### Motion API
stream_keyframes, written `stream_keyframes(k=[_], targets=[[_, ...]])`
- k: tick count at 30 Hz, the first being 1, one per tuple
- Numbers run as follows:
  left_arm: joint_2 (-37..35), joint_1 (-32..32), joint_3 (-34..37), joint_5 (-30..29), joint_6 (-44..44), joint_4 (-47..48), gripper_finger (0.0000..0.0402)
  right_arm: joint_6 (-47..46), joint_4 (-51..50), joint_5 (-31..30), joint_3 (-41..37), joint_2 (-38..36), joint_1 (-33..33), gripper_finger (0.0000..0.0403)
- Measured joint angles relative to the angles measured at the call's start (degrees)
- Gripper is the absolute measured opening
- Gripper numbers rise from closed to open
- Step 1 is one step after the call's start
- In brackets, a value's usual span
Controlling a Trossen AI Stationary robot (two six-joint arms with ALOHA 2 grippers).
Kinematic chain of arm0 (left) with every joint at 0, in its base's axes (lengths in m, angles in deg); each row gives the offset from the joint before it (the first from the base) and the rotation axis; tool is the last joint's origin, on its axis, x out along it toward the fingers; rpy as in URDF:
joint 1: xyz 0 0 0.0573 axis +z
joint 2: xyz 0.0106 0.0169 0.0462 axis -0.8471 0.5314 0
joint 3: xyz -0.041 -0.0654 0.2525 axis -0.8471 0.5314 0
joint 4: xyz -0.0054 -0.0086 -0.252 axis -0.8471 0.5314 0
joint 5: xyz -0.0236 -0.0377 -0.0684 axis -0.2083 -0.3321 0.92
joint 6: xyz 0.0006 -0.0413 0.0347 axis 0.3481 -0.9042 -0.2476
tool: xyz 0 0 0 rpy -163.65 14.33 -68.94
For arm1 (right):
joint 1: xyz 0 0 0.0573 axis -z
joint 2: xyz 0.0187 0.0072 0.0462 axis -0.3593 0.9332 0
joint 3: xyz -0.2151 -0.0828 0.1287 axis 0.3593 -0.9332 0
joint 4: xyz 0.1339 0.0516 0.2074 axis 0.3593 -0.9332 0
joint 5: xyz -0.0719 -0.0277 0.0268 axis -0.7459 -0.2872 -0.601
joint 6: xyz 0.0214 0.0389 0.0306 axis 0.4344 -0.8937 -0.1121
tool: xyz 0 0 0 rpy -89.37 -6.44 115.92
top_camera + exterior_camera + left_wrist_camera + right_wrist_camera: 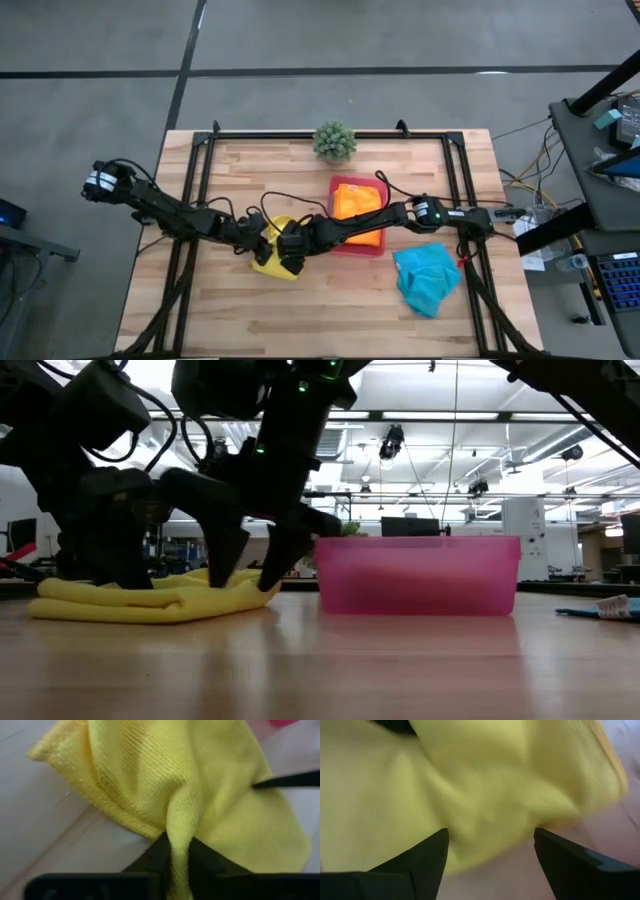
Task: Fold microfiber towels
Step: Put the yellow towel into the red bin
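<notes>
A small spiky green potted plant [334, 140] stands at the far edge of the light wooden plank table [230, 310], near its middle. Nearer and just to the right sits a deep rigid pink rectangular bin [375, 247]; from table height its translucent pink wall [418, 575] rises right of centre, the plant partly hidden behind it

Bright, even overhead lighting; low view backlit, arms silhouetted; right wrist view blurred, yellow towel [470, 795] out of focus.
</notes>
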Motion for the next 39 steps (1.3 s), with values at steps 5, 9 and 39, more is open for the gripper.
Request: stream_keyframes(k=[5, 9, 39], targets=[[-0.15, -0.02, -0.04, -0.04, -0.24, 2.04, 0.0015, -0.24, -6.25, -1.16, 0.00, -0.09, -0.35, 0.0283], [-0.33, -0.12, -0.02, 0.02, -1.44, 2.32, 0.0017, -1.37, -8.31, -3.16, 0.00, -0.75, -0.51, 0.0283], [-2.44, -5.37, 1.30, -2.77, -7.63, 1.76, 0.0017, -7.12, 5.13, 3.87, 0.17, 1.18, -0.44, 0.0244]])
